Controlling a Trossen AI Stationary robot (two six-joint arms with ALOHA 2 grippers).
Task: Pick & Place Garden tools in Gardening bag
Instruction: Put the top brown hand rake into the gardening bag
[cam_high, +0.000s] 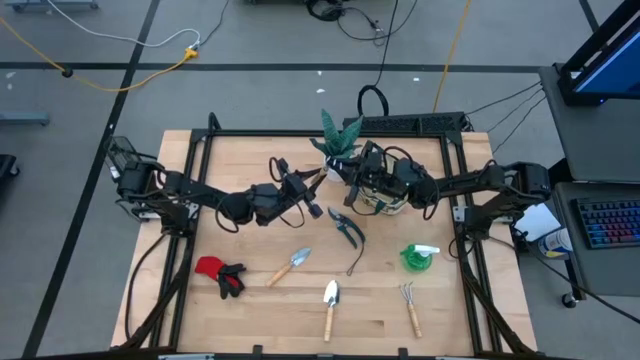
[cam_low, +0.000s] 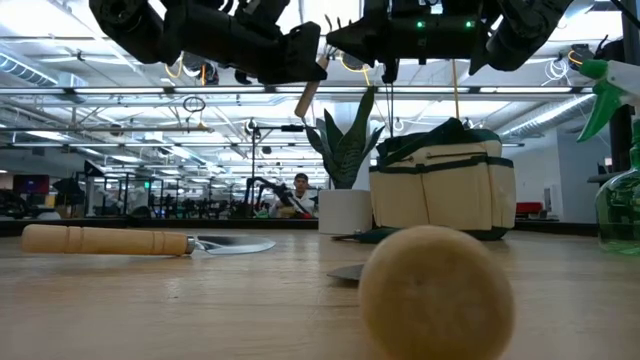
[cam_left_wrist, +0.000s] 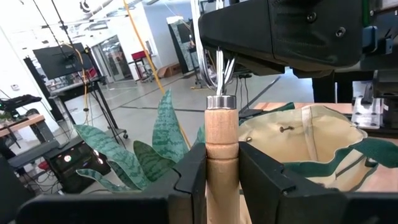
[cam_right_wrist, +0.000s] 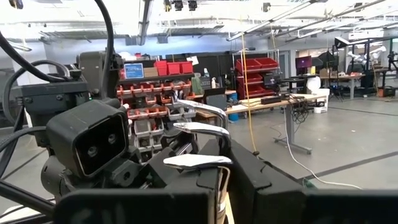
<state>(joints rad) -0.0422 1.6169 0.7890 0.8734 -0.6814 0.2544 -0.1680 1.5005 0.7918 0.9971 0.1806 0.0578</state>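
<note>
While the left gripper (cam_left_wrist: 221, 168) is clamping the rake (cam_left_wrist: 220, 134) handle, the right gripper (cam_right_wrist: 217, 171) is clamping its tines, both jaws holding it beside the bag (cam_high: 381, 200), above the bench (cam_high: 260, 310).

Two dark, near-black jointed arms, matte casings with rounded joint housings. Black cables loop loosely along both arms. The left gripper (cam_left_wrist: 222, 168) has two flat, blocky black fingers (cam_left_wrist: 189, 177) with squared edges. The right gripper (cam_right_wrist: 224, 171) has similar black slab fingers. A boxy black camera housing (cam_right_wrist: 93, 143) with twin round lenses sits on the left arm's wrist. Green indicator lights (cam_low: 420, 24) glow on one housing.
</note>
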